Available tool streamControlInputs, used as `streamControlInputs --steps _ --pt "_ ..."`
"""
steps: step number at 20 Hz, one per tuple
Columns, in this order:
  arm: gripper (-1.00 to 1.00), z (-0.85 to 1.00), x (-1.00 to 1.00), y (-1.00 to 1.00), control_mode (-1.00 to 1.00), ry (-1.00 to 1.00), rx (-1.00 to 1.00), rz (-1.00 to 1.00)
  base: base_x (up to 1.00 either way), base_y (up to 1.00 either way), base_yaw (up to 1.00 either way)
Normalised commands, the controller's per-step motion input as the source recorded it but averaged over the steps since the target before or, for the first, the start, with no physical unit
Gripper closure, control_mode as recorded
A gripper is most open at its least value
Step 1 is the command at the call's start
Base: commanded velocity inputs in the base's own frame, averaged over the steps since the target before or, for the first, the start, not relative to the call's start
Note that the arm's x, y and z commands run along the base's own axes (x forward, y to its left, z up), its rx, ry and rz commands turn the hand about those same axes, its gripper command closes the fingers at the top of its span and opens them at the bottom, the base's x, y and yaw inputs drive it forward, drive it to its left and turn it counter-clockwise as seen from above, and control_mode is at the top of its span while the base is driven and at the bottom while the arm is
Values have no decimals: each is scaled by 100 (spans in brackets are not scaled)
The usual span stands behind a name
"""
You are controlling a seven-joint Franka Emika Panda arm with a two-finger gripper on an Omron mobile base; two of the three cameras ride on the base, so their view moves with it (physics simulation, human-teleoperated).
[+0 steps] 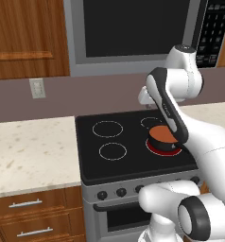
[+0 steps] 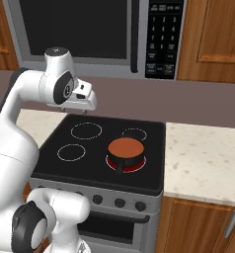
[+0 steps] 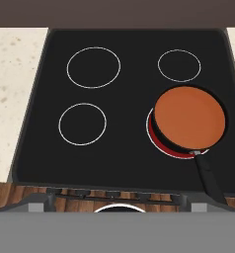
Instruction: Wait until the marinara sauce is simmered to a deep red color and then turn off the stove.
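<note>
Up high hangs the end effector (image 2: 85,103), wide open with nothing in it, over the front edge of the stove (image 3: 124,163). On the front right burner, glowing red, sits a small dark saucepan (image 3: 207,173) of orange-red marinara sauce (image 3: 189,117). Behind is a microwave (image 2: 90,29).

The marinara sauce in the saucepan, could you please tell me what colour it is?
The marinara sauce is orange-red, not yet deep red, clearest in the hand view.

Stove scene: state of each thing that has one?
marinara sauce: orange-red, not yet deep red
saucepan: on front right burner, handle toward the front
front right burner: glowing red, on
other three burners: dark
gripper: open, above the stove, holding nothing
</note>
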Motion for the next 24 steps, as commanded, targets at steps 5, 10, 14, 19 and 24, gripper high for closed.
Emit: streamControlInputs --steps 5,10,14,19,24 --pt "-100 0 0 0 -100 0 0 0 0 0 0" --pt "-100 0 0 0 -100 0 0 0 0 0 0" --pt "-100 0 0 0 -100 0 0 0 0 0 0" --pt "-100 0 0 0 -100 0 0 0 0 0 0" --pt "-100 0 0 0 -100 0 0 0 0 0 0"
